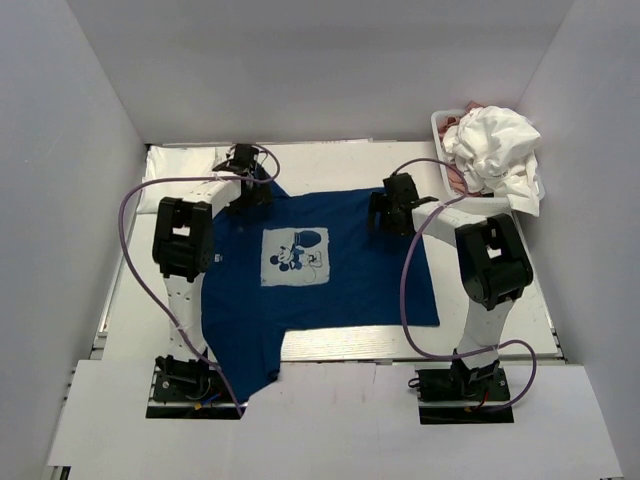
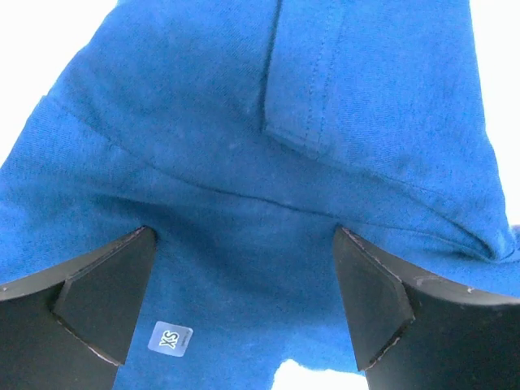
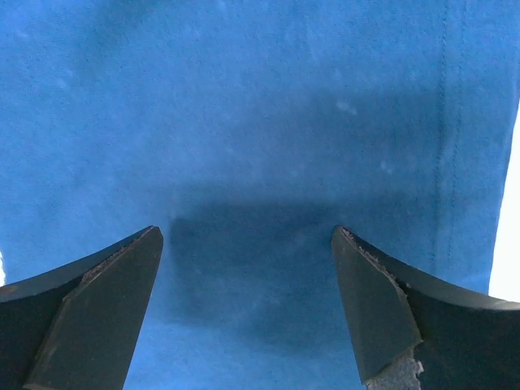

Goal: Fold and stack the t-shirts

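1. Only the top view takes in the whole layout. A navy blue t-shirt (image 1: pixel 320 270) lies spread flat in the middle of the white table (image 1: pixel 500 325), its near-left part hanging over the table's front edge. The left gripper (image 1: pixel 250 190) sits at the shirt's far-left corner and the right gripper (image 1: pixel 390 215) over its far-right part.
2. The same view alone shows the white lattice basket (image 1: pixel 441 124) at the far-right corner. A crumpled white t-shirt (image 1: pixel 497 150) is heaped on it, with some pink cloth (image 1: pixel 459 178) beneath, close beside the right arm.
3. The chest print (image 1: pixel 297 256), a pale square with a cartoon mouse, is seen only from above. No wording on it can be read at that size.
4. The left wrist view adds close detail: a small square size sticker (image 2: pixel 171 339) marked "XS" (seen upside down) just beside the left finger (image 2: pixel 97 309), and a stitched fold of fabric (image 2: pixel 313 77) farther out.
5. The left jaws stand wide apart, holding nothing. The blue fabric fills the gap between them, and a sliver of white table shows at the bottom edge.
6. In the right wrist view the right jaws are likewise spread and hold nothing. Smooth blue cloth lies under the gap, a stitched hem line (image 3: pixel 447 122) runs along the right, and the table is just past it.
7. Whether either gripper's tips touch the cloth cannot be told.
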Robot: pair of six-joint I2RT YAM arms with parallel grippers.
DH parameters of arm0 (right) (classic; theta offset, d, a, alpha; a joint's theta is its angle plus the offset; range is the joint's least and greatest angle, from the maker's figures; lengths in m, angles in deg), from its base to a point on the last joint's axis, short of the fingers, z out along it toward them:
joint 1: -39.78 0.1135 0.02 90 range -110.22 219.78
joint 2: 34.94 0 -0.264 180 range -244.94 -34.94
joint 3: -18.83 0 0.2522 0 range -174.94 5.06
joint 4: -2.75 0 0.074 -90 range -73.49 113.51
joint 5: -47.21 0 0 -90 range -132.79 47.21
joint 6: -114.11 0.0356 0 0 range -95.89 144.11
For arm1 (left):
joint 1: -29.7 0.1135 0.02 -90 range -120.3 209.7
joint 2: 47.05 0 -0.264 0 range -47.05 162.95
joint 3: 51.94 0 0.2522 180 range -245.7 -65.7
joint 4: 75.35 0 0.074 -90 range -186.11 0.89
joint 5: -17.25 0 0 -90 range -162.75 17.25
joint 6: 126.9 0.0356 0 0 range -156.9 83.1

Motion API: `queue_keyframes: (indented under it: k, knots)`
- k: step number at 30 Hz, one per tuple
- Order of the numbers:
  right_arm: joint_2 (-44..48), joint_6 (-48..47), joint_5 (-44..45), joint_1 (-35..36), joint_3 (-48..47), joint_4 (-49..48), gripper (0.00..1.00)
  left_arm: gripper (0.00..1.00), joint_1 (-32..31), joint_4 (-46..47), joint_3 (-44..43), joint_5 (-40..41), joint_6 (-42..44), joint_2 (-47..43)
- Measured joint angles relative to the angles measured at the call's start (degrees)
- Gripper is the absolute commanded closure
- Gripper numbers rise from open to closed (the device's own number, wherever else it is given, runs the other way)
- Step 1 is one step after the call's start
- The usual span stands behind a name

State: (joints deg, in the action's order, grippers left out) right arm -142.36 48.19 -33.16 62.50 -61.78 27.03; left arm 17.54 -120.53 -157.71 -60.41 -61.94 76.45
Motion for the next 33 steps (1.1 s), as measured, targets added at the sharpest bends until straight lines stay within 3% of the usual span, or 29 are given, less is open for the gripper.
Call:
queue_keyframes:
  k: [11, 18, 22, 25, 28, 33]
  knots:
    - [-14.3, -0.6, 0.6, -5.9, -20.6, 3.8, 0.1, 0.0, 0.8, -4.6, -39.3, -4.3, 3.3, 23.6]
    - [-23.4, -4.6, -0.3, -9.0, -36.6, 8.3, 0.1, 0.0, 1.7, -0.6, -43.2, -12.6, 4.2, 26.2]
    - [-21.9, -7.0, -0.8, -8.9, -38.0, 10.0, 0.1, 0.0, 1.9, -1.2, -43.4, -15.4, 4.2, 25.2]
    - [-15.2, -7.9, -0.7, -7.8, -31.4, 9.3, 0.1, 0.0, 1.7, -2.7, -38.2, -15.5, 4.2, 19.2]
    - [-3.3, -7.9, -0.6, -6.4, -19.1, 7.2, 0.1, 0.0, 1.1, -6.0, -24.7, -13.7, 2.8, 5.7]
    - [15.2, -3.9, 0.0, -5.0, -3.8, 4.5, 0.1, 0.0, -0.3, -6.7, 9.5, -12.5, -6.7, -27.7]
